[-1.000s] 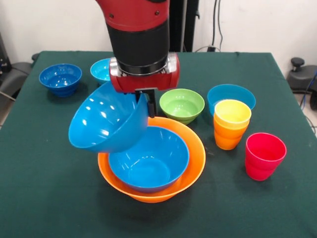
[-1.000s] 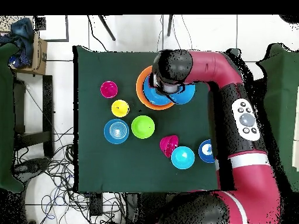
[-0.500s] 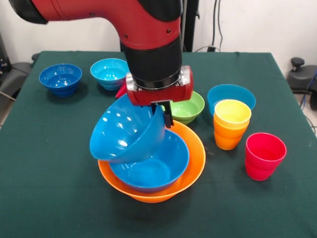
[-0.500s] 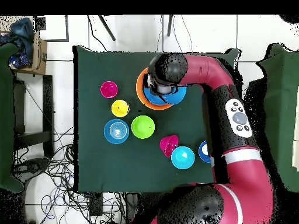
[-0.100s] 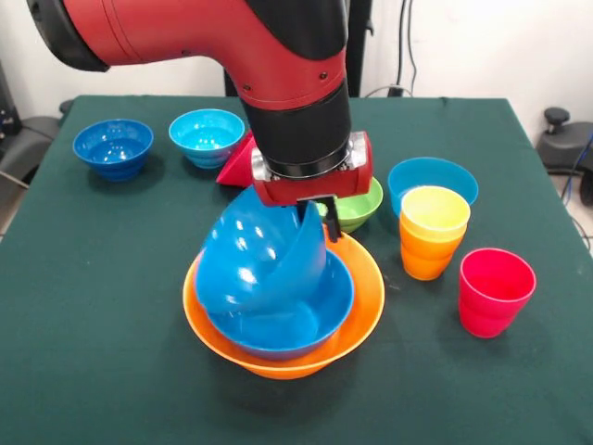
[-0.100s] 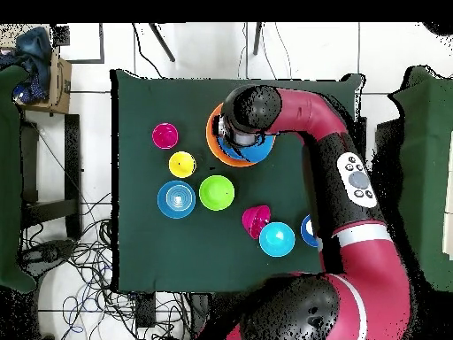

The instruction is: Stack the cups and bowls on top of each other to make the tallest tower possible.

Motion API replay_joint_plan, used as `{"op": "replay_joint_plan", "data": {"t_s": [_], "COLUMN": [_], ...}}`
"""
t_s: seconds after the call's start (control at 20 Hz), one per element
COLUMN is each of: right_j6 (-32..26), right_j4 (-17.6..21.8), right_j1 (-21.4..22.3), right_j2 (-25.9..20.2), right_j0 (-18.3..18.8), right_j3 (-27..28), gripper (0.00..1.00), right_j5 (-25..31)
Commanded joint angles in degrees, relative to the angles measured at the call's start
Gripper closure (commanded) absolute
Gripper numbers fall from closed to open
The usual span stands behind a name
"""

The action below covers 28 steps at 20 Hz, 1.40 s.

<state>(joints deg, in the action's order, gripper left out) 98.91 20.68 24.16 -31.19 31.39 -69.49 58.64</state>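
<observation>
A large blue bowl (image 5: pixel 262 255) is tilted under the gripper (image 5: pixel 320 215), whose jaws are opening at the bowl's rim at its upper right in the front view. The tilted bowl is seen partly inside a second large blue bowl (image 5: pixel 306 324), which is nested in the very large orange bowl (image 5: pixel 363 306) forming the base of the tower; whether the 2 blue bowls touch cannot be told. The opening of the tilted bowl is turned toward the camera and to the left. In the overhead view this pile is mostly covered by the arm (image 6: pixel 305 115), with only part of the orange rim and some blue shown beside the wrist. Just behind the pile in the front view a small green bowl (image 5: pixel 361 206) is partly hidden by the wrist, and a red cup (image 5: pixel 238 162) lying on its side is seen left of the wrist in that view. To the right, a yellow cup (image 5: pixel 434 211) is nested in an orange cup (image 5: pixel 424 257), with a blue bowl (image 5: pixel 419 174) just behind them and a red cup (image 5: pixel 495 289) standing near, apart from them. At the far left of the green table (image 5: pixel 83 306), a dark-blue bowl (image 5: pixel 113 146) and a light-blue bowl (image 5: pixel 206 135) stand side by side, well apart from the tower.
</observation>
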Motion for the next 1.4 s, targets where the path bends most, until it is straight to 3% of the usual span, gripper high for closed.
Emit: {"op": "replay_joint_plan", "data": {"t_s": [0.05,0.55,0.95,1.4], "right_j6": [-0.6,-3.9,-3.6,-1.2], "right_j4": [-1.0,-1.9,-4.5,-6.2], "right_j1": [0.9,2.9,5.7,11.8], "right_j2": [-0.5,-1.4,-2.0,-2.1], "right_j0": [0.1,1.7,2.2,0.3], "right_j3": [-5.3,-7.2,-7.4,-18.2], "gripper": [0.0,0.0,0.0,0.0], "right_j5": [-3.2,-1.0,4.4,0.5]}}
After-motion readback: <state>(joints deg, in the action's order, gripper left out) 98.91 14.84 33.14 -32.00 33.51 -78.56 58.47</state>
